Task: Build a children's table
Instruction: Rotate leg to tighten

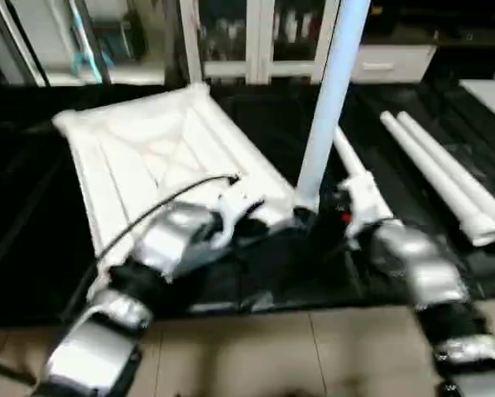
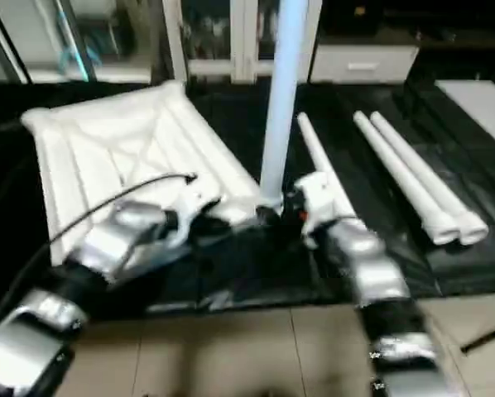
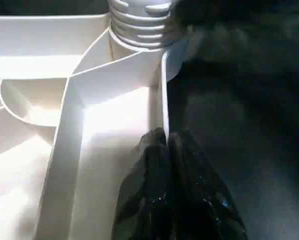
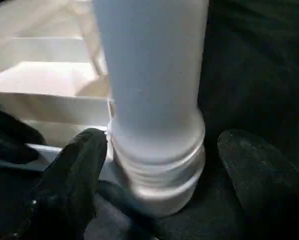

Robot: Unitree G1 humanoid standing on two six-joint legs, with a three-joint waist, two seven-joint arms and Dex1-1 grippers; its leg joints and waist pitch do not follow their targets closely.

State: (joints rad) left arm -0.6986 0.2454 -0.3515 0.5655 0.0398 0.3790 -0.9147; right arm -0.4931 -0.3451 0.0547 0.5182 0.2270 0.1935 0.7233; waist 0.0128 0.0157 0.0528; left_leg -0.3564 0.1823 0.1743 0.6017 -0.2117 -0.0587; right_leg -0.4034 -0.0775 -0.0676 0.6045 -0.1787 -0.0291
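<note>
Beside three spare legs (image 1: pixel 454 186), an upright leg (image 1: pixel 326 99) stands in the tabletop (image 1: pixel 148 149) corner socket, between the right gripper (image 4: pixel 162 165)'s spread fingers, while the left gripper (image 3: pixel 164 150) pinches the rim.

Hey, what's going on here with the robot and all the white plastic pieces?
A two-armed robot is assembling a children's table. The white table top lies ribbed side up on the black work table, and one leg stands upright in its near corner socket. The left gripper, jaws shut, pinches the top's rim near that corner. The right gripper has its jaws apart on either side of the leg's base. Three more legs lie to the right.
</note>
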